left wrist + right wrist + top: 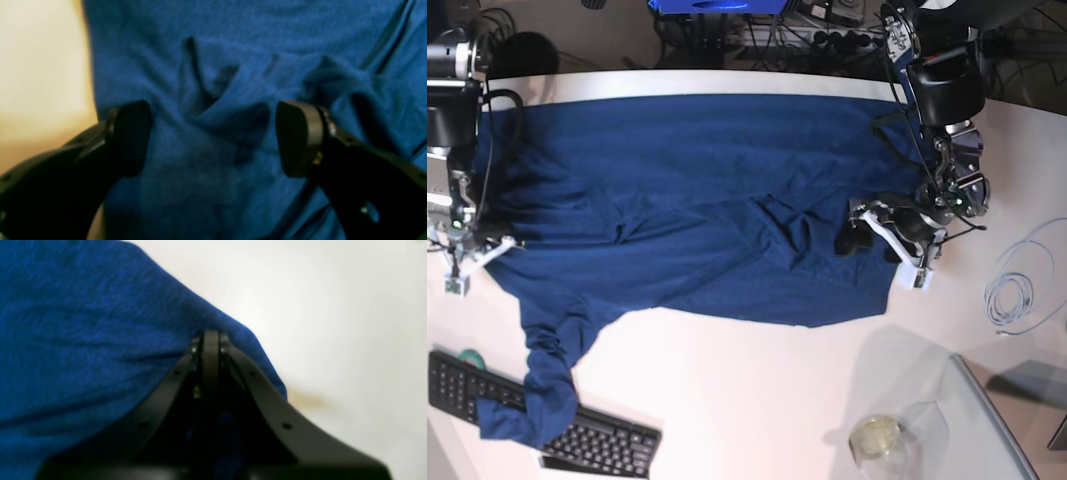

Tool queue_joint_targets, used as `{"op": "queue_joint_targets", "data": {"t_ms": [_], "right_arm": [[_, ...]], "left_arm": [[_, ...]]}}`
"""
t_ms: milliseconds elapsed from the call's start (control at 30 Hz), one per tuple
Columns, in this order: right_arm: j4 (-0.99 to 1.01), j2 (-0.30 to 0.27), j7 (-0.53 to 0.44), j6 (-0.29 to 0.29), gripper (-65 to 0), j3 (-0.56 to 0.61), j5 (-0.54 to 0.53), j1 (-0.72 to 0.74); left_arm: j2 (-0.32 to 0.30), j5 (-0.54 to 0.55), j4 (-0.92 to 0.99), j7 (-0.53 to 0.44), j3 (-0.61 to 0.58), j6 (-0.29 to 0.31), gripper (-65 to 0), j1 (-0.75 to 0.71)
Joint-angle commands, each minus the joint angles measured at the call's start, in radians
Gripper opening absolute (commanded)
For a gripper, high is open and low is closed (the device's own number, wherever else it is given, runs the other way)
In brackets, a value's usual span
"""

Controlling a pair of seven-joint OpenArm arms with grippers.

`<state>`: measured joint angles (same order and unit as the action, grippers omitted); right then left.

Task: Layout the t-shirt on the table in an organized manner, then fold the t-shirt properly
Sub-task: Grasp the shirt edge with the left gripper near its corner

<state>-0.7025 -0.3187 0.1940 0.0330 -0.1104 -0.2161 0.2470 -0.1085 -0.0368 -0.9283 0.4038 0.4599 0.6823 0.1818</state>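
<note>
We see the dark blue t-shirt point(687, 200) spread wide across the white bench point(757, 390), rumpled near its middle, one sleeve trailing off onto a keyboard point(577, 440).

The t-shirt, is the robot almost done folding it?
Not yet. The t-shirt is mostly spread across the table, so laying out has begun. The right gripper is shut on the t-shirt's edge, and the left gripper hangs open over wrinkled cloth. One sleeve hangs onto the keyboard, wrinkles remain, and no fold is made.
</note>
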Motion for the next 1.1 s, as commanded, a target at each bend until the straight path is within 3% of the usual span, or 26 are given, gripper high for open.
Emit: {"op": "queue_joint_targets", "data": {"t_ms": [0, 467, 733, 833, 933, 1067], "right_arm": [[-0.003, -0.023, 0.034, -0.012, -65.0, -0.002, 0.007, 0.015], [-0.033, -0.024, 0.026, -0.034, -65.0, -0.002, 0.004, -0.002], [-0.432, -0.023, 0.029, -0.034, -65.0, -0.002, 0.004, -0.176], [-0.595, -0.023, 0.063, -0.037, -64.8, -0.002, 0.004, -0.271], [-0.687, -0.021, 0.161, -0.037, -64.8, -0.024, 0.004, -0.341], [-0.751, 0.082, 0.253, -0.032, -65.0, -0.173, 0.004, -0.444]], "left_arm": [[-0.023, -0.027, -0.01, 0.043, 0.007, -0.009, -9.5, -0.008], [-0.029, -0.019, -0.157, 0.047, 0.015, -0.009, -9.5, -0.084], [-0.017, -0.018, -0.3, 0.076, 0.02, -0.003, -9.5, -0.075], [0.0, 0.061, -0.446, 0.172, 0.021, -0.002, -9.5, -0.149], [-0.001, 0.17, -0.573, 0.214, 0.012, -0.002, -9.5, -0.27], [0.005, 0.262, -0.693, 0.221, 0.012, -0.002, -9.5, -0.46]]}}
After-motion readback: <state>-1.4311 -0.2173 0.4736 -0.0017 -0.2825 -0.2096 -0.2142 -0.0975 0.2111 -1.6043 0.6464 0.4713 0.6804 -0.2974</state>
